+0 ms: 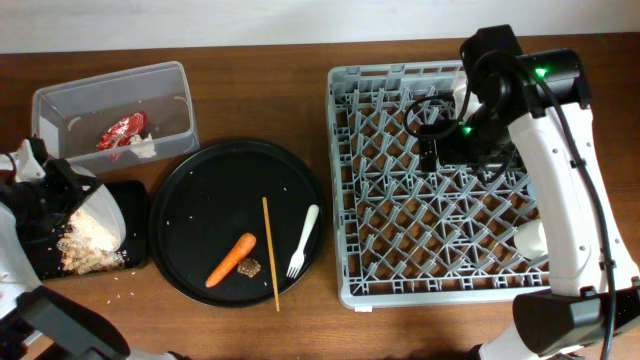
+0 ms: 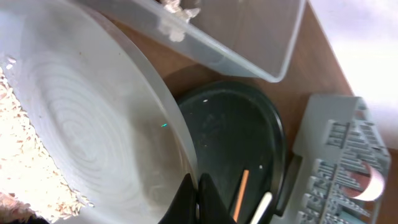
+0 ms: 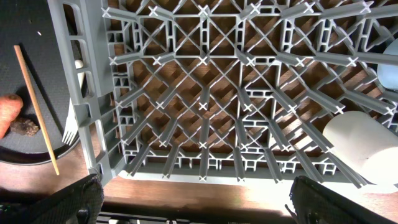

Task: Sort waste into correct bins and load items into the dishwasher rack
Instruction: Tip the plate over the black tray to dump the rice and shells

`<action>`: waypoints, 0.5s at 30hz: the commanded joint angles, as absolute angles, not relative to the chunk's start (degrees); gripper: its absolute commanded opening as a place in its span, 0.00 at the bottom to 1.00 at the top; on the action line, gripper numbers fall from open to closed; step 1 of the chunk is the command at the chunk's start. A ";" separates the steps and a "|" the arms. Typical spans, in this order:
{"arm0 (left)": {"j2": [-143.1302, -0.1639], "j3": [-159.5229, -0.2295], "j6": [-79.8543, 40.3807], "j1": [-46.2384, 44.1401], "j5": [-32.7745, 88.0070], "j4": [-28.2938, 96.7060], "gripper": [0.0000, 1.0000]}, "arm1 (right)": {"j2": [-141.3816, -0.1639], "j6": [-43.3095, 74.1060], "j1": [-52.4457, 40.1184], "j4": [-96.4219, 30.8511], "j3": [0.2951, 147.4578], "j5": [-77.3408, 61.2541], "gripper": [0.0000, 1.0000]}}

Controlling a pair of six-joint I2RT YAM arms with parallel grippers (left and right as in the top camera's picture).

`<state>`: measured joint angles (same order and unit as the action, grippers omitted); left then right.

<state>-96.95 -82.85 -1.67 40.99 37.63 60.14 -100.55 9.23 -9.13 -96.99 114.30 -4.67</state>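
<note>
Left station. Left gripper (image 2: 198, 196) is clamped on the rim of the white plate (image 2: 93, 124), with both fingers pinched together over the edge. I have the plate tilted steeply over the shallow black rectangular tray (image 1: 135, 215) at the left end of the bench (image 1: 260, 90). Rice (image 1: 85, 248) lies heaped on that tray under the plate's low edge. A few grains are scattered on the bench just in front of the tray.

The clear tub (image 1: 60, 105) sits just behind the black tray. It holds the crumpled red wrapper (image 1: 122, 130), with a white scrap (image 1: 146, 150) touching it.

Centre. The round black tray (image 1: 200, 190) carries the carrot (image 1: 231, 259) and, just beside the carrot's thick end, the brown chunk (image 1: 249, 267). A thin wooden stick (image 1: 270, 250) lies lengthwise to the right of both. The white fork (image 1: 303, 240) lies near the tray's right rim, tines toward me.

Right station. Right gripper (image 3: 196, 186) hangs over the dishwasher rack (image 3: 205, 93) with its fingers spread wide apart, holding nothing. A small white cup (image 3: 367, 146) lies on its side among the pegs near the rack's front right corner. A pale bluish object is cut off at the right edge of the right wrist view, and I cannot tell what it is.
</note>
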 commanded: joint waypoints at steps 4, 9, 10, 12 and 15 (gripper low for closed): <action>-95.00 -84.16 -0.32 47.18 51.37 59.35 0.00 | -100.53 9.23 -9.04 -97.34 114.54 -5.39 0.99; -95.00 -84.16 1.19 50.68 60.97 59.77 0.00 | -100.53 9.23 -9.04 -97.34 114.54 -5.39 0.99; -95.00 -84.16 1.39 51.13 61.87 59.68 0.00 | -100.53 9.23 -9.04 -97.34 114.54 -5.39 0.99; -95.02 -84.16 1.39 51.57 60.84 59.66 0.00 | -100.53 9.23 -9.04 -97.34 114.54 -5.39 0.99; -95.02 -84.16 2.94 51.83 62.48 60.53 0.00 | -100.55 9.26 -9.04 -97.34 114.54 -5.39 0.99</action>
